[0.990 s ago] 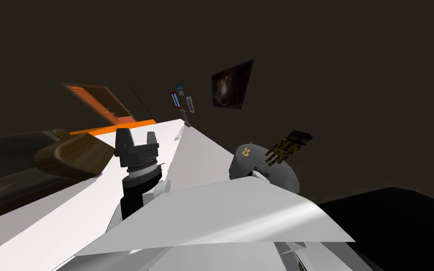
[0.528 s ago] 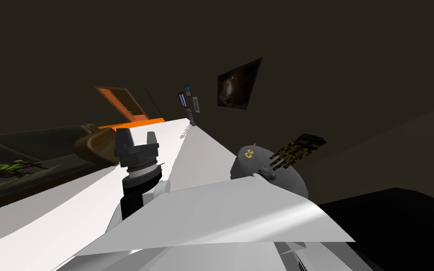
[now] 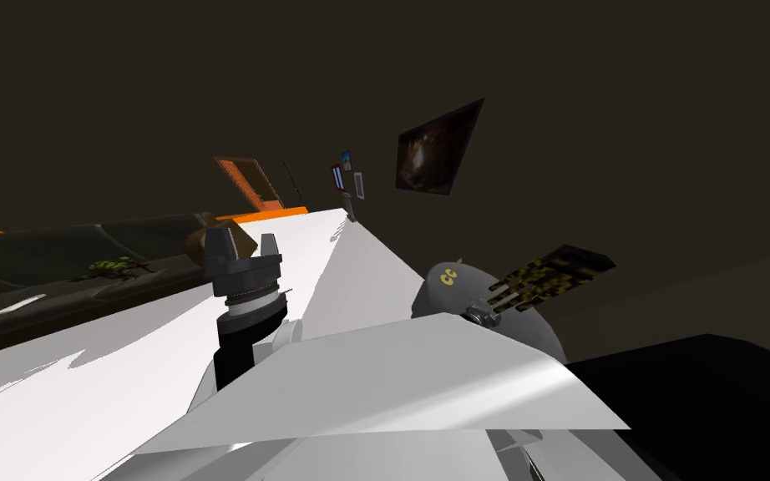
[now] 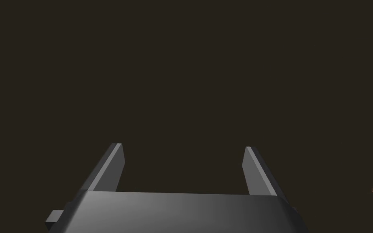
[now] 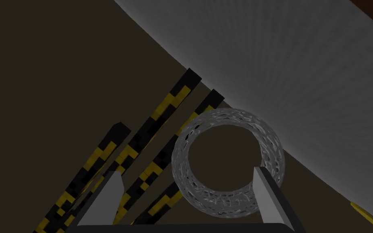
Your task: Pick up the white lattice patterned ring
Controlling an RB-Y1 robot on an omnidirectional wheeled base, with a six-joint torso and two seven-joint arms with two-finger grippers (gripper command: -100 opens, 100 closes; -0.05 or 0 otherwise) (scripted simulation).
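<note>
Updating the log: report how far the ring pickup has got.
Done: the right tool is at the white lattice ring, which sits between its open fingers, beside black-and-yellow strips. In hand: the grasp; nothing is gripped yet. Left: shut on the ring and lift. The left tool is open.

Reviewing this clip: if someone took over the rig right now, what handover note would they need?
Left gripper: open, empty, raised ahead of the chest.
Right gripper: open, set around the white lattice ring. One finger is at the ring's rim, contact unclear; the other stands apart from it.
The ring sits beside black-and-yellow patterned bars, in front of a grey curved surface.
Done: right gripper brought to the ring.
Left: centre on the ring, close the fingers, lift.
</note>
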